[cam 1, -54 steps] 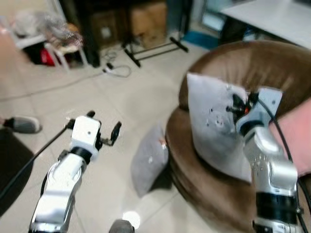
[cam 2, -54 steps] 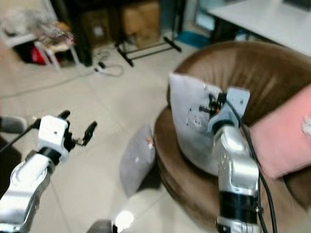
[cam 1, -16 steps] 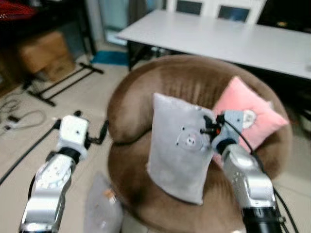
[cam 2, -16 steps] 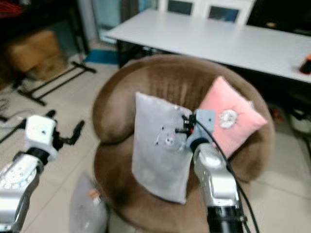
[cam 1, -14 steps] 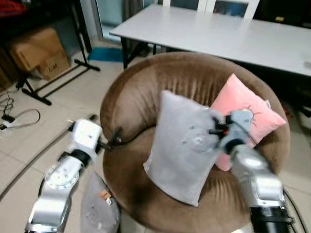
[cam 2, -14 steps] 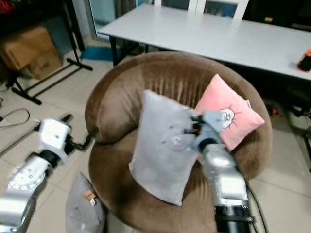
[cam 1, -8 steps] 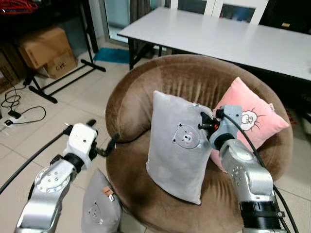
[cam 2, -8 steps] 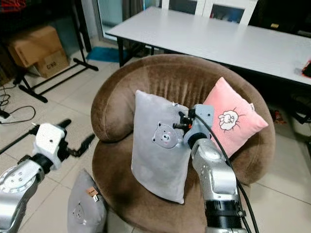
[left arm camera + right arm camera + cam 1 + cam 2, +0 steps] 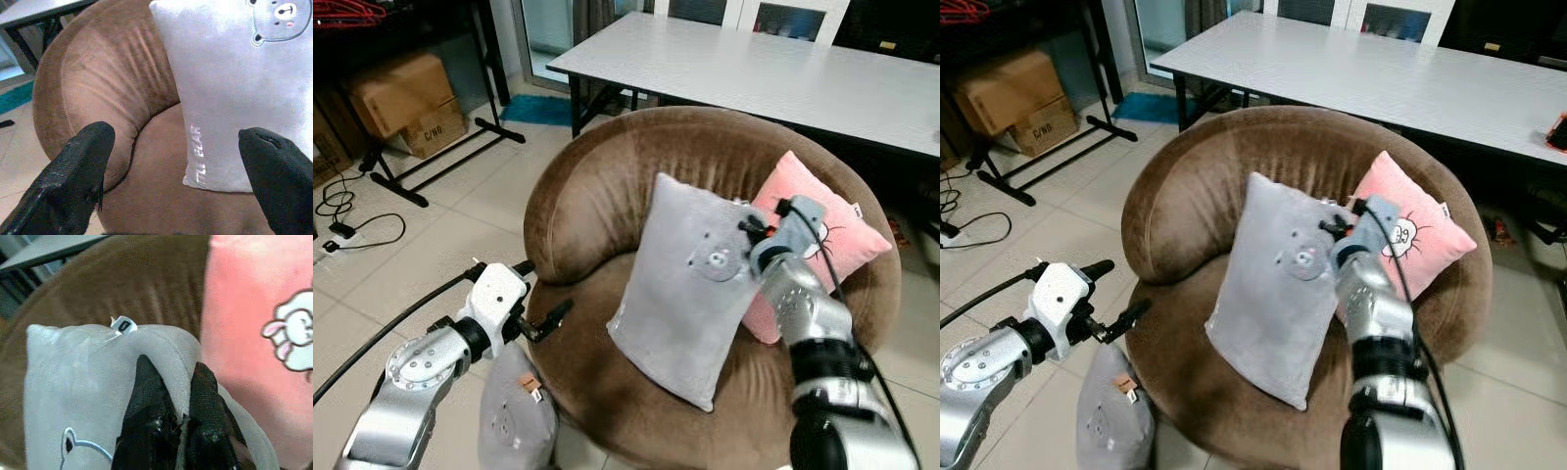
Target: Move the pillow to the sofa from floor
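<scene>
A grey pillow (image 9: 690, 294) with a bear face hangs tilted over the seat of the round brown sofa (image 9: 597, 186), its lower corner near the cushion. My right gripper (image 9: 751, 228) is shut on its upper right corner; the right wrist view has both fingers (image 9: 146, 387) pinching the grey edge. A second grey pillow (image 9: 514, 421) lies on the floor against the sofa's front left. Just above it, by the sofa's left rim, my left gripper (image 9: 543, 291) is open and holds nothing; in its wrist view the fingers (image 9: 78, 166) are spread wide before the sofa.
A pink pillow (image 9: 842, 230) leans against the sofa's back right, close behind my right gripper. A long white table (image 9: 754, 73) stands behind the sofa. Cardboard boxes (image 9: 406, 93), a black stand (image 9: 431, 162) and cables (image 9: 342, 220) lie on the tiled floor at the left.
The held grey pillow has swung right and tilted, nearer the pink pillow. My left gripper has shifted closer to the sofa's front left rim.
</scene>
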Controlling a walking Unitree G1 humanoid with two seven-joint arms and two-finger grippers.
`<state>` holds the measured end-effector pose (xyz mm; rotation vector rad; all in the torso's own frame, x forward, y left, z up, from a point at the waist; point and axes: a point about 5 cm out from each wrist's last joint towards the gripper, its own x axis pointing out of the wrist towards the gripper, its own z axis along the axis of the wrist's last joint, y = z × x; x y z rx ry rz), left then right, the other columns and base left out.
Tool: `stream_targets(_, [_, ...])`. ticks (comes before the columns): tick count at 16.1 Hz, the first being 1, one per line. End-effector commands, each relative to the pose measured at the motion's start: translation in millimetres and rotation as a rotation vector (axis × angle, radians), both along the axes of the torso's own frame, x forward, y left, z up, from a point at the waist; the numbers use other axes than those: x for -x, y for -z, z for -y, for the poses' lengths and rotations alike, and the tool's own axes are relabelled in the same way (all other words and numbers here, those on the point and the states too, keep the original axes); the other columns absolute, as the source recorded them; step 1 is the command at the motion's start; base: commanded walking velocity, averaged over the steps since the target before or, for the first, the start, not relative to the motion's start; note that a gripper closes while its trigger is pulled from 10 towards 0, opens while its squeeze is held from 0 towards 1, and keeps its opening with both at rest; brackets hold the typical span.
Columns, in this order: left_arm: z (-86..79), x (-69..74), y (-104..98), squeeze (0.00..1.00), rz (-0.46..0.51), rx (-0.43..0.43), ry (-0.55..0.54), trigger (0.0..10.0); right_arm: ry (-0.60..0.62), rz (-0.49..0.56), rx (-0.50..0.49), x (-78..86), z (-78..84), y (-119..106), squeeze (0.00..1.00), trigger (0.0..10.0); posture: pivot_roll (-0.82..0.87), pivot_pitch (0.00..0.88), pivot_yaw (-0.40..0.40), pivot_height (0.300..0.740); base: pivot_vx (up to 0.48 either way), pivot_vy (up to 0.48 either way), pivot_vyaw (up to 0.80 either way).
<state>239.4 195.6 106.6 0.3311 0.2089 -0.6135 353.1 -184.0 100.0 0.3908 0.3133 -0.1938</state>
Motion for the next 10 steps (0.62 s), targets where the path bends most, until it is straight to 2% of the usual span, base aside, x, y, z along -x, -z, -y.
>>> stream_targets(1, [-1.2,1.2,2,0.0,-0.03,0.009,0.021,10.0,0.047,0.02,0.028,-6.5,10.2,-6,0.0,10.0,0.03,0.0,-0.026,0.74,0.0,0.0,0.0])
stream_targets(2, [0.1,5.8,3,0.0,-0.066,0.031,0.065,10.0,0.089,-0.031,0.078,-8.4,19.3,0,0.0,10.0,0.03,0.0,-0.03,0.74,0.0,0.0,0.0])
stream_targets(4, [2.1,10.6,5,0.0,-0.105,0.055,0.11,10.0,0.155,-0.091,0.115,-6.3,30.8,7,0.0,10.0,0.04,0.0,-0.035,0.74,0.0,0.0,0.0])
stream_targets(5, [2.4,12.1,5,0.0,-0.124,0.069,0.133,10.0,0.215,-0.122,0.134,-1.9,40.7,13,0.39,10.0,0.04,0.0,-0.036,0.74,0.0,0.0,0.0])
stream_targets(6, [2.4,12.2,5,0.0,-0.127,0.071,0.135,10.0,0.226,-0.129,0.146,-1.1,42.8,14,0.6,10.0,0.04,0.0,-0.036,0.74,0.0,0.0,0.0])
stream_targets(7, [2.2,12.2,5,0.0,-0.13,0.073,0.138,10.0,0.24,-0.134,0.158,-0.1,45.9,15,1.0,10.0,0.03,0.0,-0.032,0.74,0.0,0.0,0.0])
stream_targets(8, [1.9,12.4,5,0.0,-0.133,0.075,0.143,10.0,0.248,-0.128,0.158,1.2,48.9,17,1.0,10.0,0.03,0.0,-0.028,0.74,0.0,0.0,0.0])
stream_targets(9, [1.6,12.2,5,0.0,-0.134,0.075,0.146,10.0,0.25,-0.119,0.205,1.9,52.4,16,1.0,10.0,0.02,0.0,-0.026,0.74,0.0,0.0,0.0])
stream_targets(10, [2.1,12.6,5,0.0,-0.14,0.08,0.152,10.0,0.257,-0.07,0.156,1.3,53.1,13,1.0,10.0,0.02,0.0,-0.024,0.74,0.0,0.0,0.0])
